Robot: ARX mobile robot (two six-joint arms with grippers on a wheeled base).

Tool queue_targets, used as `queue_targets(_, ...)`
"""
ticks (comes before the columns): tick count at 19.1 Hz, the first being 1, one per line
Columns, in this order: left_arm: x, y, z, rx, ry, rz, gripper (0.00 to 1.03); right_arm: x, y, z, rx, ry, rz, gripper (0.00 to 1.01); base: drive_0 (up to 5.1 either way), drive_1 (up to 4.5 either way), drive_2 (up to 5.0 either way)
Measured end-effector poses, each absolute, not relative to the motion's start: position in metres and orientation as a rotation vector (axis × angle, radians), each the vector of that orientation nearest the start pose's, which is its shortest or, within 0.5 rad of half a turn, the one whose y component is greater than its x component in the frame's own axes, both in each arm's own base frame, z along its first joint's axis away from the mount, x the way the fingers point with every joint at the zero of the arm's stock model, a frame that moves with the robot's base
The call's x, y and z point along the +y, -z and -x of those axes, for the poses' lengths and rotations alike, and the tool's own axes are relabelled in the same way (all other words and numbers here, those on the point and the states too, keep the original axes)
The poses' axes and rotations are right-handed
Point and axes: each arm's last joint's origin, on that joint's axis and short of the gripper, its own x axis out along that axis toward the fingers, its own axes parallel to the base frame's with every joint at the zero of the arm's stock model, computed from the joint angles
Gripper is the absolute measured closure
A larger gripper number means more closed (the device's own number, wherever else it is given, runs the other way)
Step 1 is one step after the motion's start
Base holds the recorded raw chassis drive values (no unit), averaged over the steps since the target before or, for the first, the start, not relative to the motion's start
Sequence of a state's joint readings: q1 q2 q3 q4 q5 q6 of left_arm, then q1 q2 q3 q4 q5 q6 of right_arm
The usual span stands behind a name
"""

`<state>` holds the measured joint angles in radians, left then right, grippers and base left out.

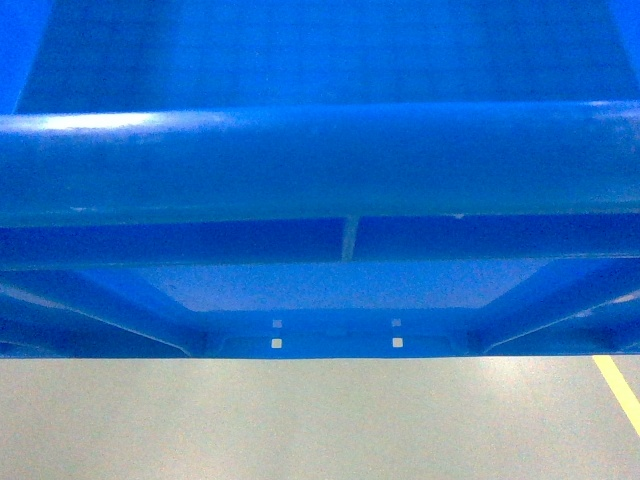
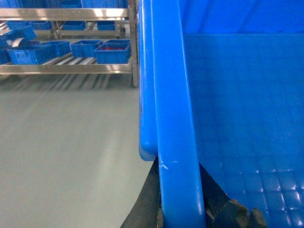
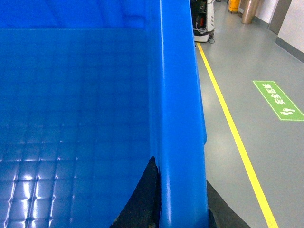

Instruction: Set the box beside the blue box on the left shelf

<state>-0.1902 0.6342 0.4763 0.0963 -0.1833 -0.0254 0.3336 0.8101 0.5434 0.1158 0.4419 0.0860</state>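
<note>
The box (image 1: 320,160), a large bright blue open-topped crate, fills the head view and hangs above the grey floor. In the left wrist view my left gripper (image 2: 178,164) is shut on the box's (image 2: 237,95) thick left rim, with one dark finger (image 2: 147,199) outside the rim and the other inside. My right gripper (image 3: 180,173) is shut on the box's (image 3: 71,95) right rim in the same way. Far off at the upper left, a roller-track shelf (image 2: 71,61) carries several smaller blue boxes (image 2: 112,51).
Grey floor (image 2: 61,142) stretches between me and the rack. A yellow floor line (image 3: 232,128) runs along my right side, with a green floor sign (image 3: 278,99) beyond it. Some equipment (image 3: 204,19) stands far back on the right.
</note>
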Motion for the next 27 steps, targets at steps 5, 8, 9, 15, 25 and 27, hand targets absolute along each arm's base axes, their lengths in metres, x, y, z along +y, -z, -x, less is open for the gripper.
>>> queue_targets(5, -0.0241, -0.2747, -0.1530, 0.061, 0.006, 0.014, 0.96, 0.0482, -0.2739, -0.1770, 0.135, 0.114, -0.029, 0.92, 0.0, 3.99, -4.0)
queue_targets(8, -0.0241, -0.2747, -0.1531, 0.061, 0.006, 0.014, 0.96, 0.0482, -0.2739, -0.1770, 0.135, 0.114, -0.029, 0.92, 0.0, 4.02, -4.0)
queue_targets(9, -0.0241, -0.2745, -0.1531, 0.062, 0.006, 0.014, 0.96, 0.0482, -0.2738, -0.1769, 0.137, 0.114, -0.028, 0.92, 0.1, 4.08, -3.9)
queue_targets(15, -0.0241, -0.2747, -0.1530, 0.060, 0.007, 0.013, 0.96, 0.0482, -0.2740, -0.1769, 0.135, 0.114, -0.029, 0.92, 0.0, 4.01, -4.0)
queue_targets(25, -0.0241, -0.2744, -0.1531, 0.063, 0.006, 0.012, 0.96, 0.0482, -0.2737, -0.1769, 0.137, 0.114, -0.028, 0.92, 0.1, 4.08, -3.9)
queue_targets(27, -0.0241, -0.2747, -0.1531, 0.061, 0.006, 0.013, 0.96, 0.0482, -0.2741, -0.1769, 0.134, 0.114, -0.029, 0.92, 0.1, 4.07, -3.9)
